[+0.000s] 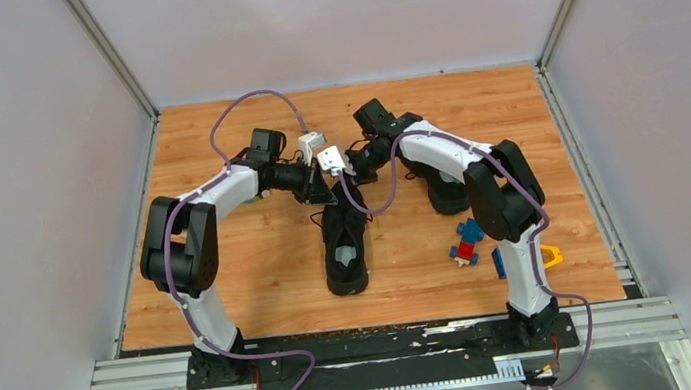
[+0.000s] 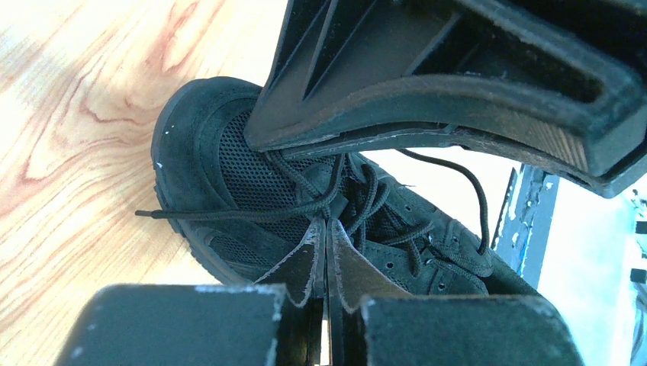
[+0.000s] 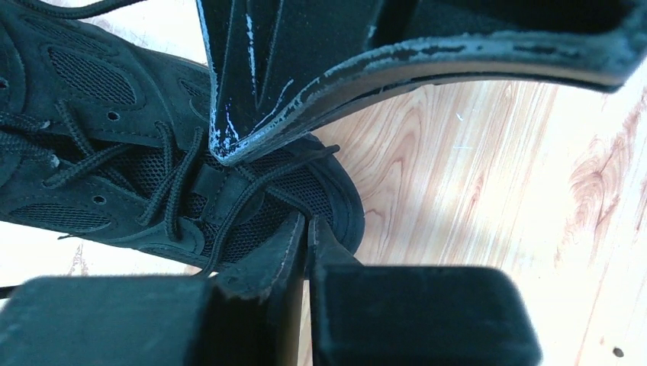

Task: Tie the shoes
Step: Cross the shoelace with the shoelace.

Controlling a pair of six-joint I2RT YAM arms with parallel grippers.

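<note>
1. Jaws of the left gripper were pressed shut, pinching a thin black lace just above the toe mesh of a black shoe.
2. That lace ran straight from the pinch towards the right gripper's tips; another strand crossed it, its loose tip ending over the wooden surface.
3. Jaws of the right gripper were closed to a thin slit over the same shoe's front laces; whether a strand sat in the slit could not be told.
4. From above, this shoe lay mid-surface between the 2 arms, its far end under both grippers.
5. The 2nd shoe stood further right, partly hidden behind the right arm.
6. Small coloured blocks lay just beside that arm.
</note>
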